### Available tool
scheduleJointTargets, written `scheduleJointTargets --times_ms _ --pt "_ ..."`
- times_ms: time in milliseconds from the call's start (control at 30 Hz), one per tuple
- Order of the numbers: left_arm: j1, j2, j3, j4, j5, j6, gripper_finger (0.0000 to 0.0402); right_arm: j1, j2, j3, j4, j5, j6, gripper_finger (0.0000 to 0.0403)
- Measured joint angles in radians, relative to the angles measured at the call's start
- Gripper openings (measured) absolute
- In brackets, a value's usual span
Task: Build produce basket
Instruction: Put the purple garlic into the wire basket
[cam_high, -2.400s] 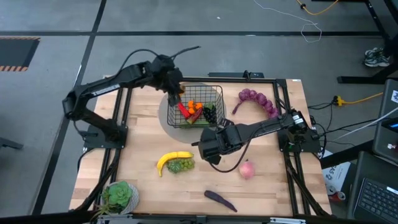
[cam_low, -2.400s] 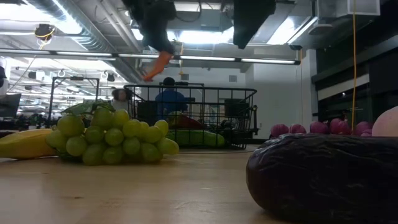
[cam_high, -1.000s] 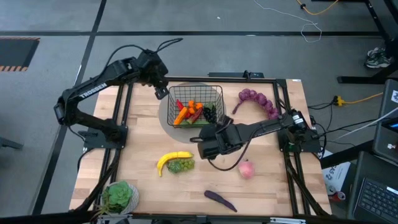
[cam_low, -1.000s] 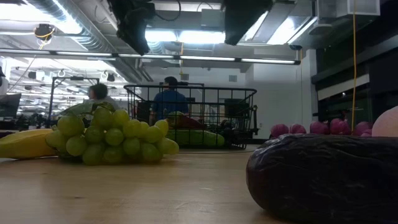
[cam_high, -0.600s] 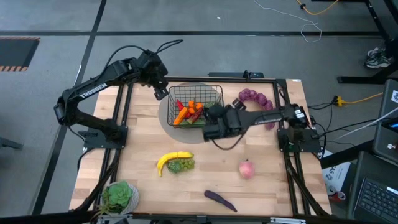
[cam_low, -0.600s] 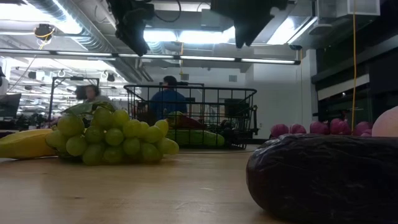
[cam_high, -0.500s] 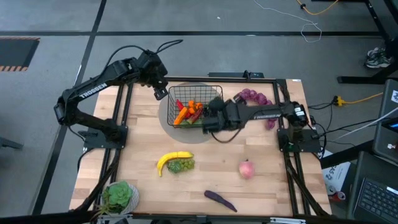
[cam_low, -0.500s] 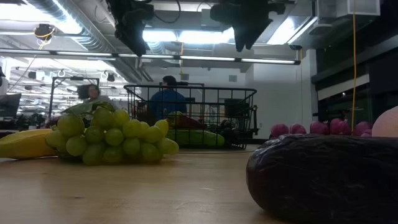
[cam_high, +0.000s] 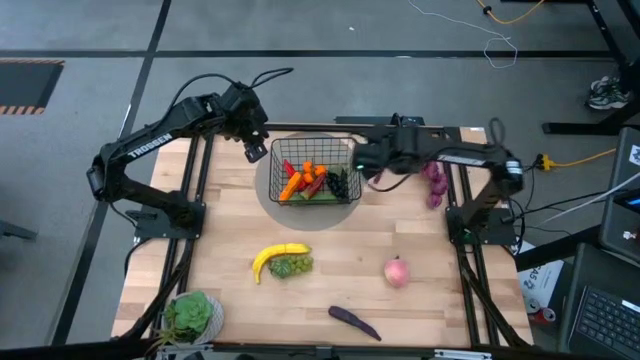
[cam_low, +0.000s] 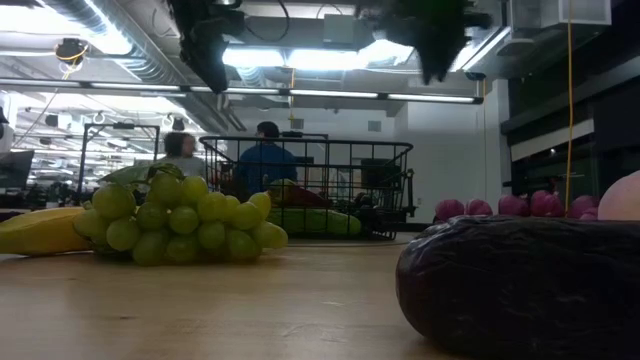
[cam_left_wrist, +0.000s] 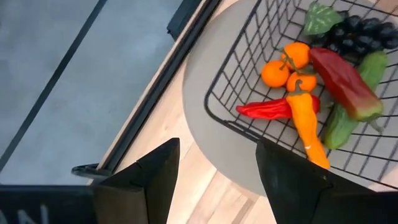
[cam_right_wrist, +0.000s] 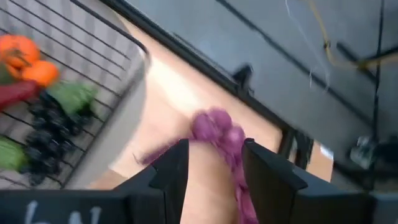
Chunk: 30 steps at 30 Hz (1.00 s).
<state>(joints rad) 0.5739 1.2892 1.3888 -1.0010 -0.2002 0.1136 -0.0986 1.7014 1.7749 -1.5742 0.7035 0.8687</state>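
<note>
The basket sat on a round grey disc at the far middle of the surface, its sides square to the surface's edges; inside it the orange pepper and red chili lay roughly crosswise to each other, beside three oranges, dark grapes and a green cucumber; the banana lay on the near-left part of the surface, its long axis running left to right, touching the green grapes; the eggplant lay slantwise near the front edge, the peach to its right; the purple grape bunch curved along the far right.

Since a second earlier the right arm had swung from above the middle of the surface to the far right, just past the basket's right side; the left arm had stayed put.

The left end effector hung just left of the basket's far-left corner, fingers apart and holding nothing; the right end effector hovered above the purple grape bunch, fingers apart, touching nothing.
</note>
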Motion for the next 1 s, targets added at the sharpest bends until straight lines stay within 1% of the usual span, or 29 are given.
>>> scheduleJointTargets --times_ms 100,267,400,500,633,800,867,1000 --pt "0.0 0.0 0.0 0.0 -0.009 -0.004 0.0208 -0.018 -0.096 -0.125 0.001 -0.042 0.102 0.0149" --pt "0.0 0.0 0.0 0.005 -0.01 -0.007 0.0208 -0.021 -0.201 -0.338 0.021 -0.103 0.318 0.0149" --pt "0.0 0.0 0.0 0.007 -0.016 -0.008 0.0208 -0.036 -0.229 -0.482 0.022 -0.171 0.484 0.0149" --pt "0.0 0.0 0.0 0.007 -0.016 -0.008 0.0208 -0.073 -0.237 -0.581 0.025 -0.247 0.542 0.0149" --pt "0.0 0.0 0.0 0.008 -0.016 -0.009 0.0208 -0.155 -0.239 -0.689 0.046 -0.335 0.544 0.0149" --pt "0.0 0.0 0.0 0.008 -0.016 -0.009 0.0208 -0.254 -0.239 -0.745 0.06 -0.335 0.528 0.0149" --pt "0.0 0.0 0.0 0.008 -0.016 -0.009 0.0208 -0.291 -0.239 -0.748 0.1 -0.332 0.455 0.0149" --pt "0.0 0.0 0.0 0.015 -0.016 -0.009 0.0208 -0.362 -0.239 -0.749 0.247 -0.331 0.252 0.0149"
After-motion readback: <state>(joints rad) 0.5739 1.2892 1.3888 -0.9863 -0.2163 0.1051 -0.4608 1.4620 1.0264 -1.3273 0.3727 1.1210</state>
